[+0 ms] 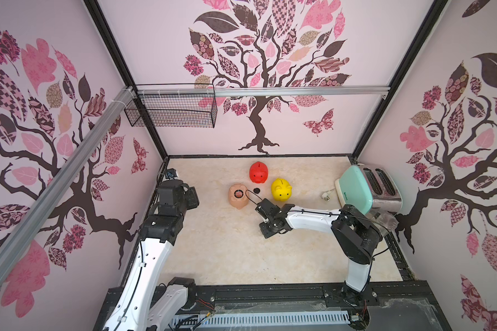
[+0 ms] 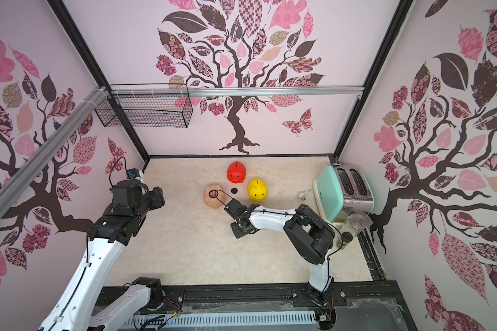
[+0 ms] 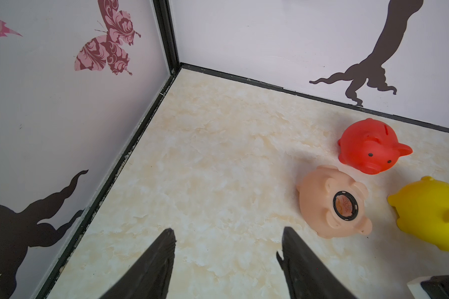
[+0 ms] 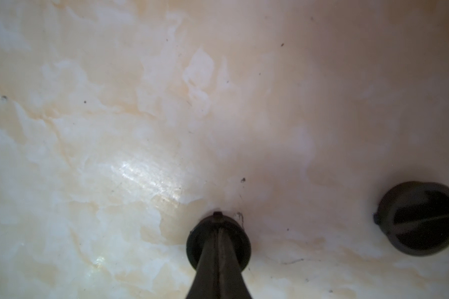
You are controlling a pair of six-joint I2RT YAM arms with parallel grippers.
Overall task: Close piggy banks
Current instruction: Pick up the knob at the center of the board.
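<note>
Peach-pink pig is laid belly-up on the worktop, its hole judged unplugged. Red pig and yellow pig are stood beside it, bellies hidden. One black plug is pinched in the shut right jaws, and a second plug is left loose. Left jaws are held half-open, empty.

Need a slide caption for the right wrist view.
Right gripper pinched shut on one black plug; a second plug lies loose nearby on the marbled tabletop.
</note>
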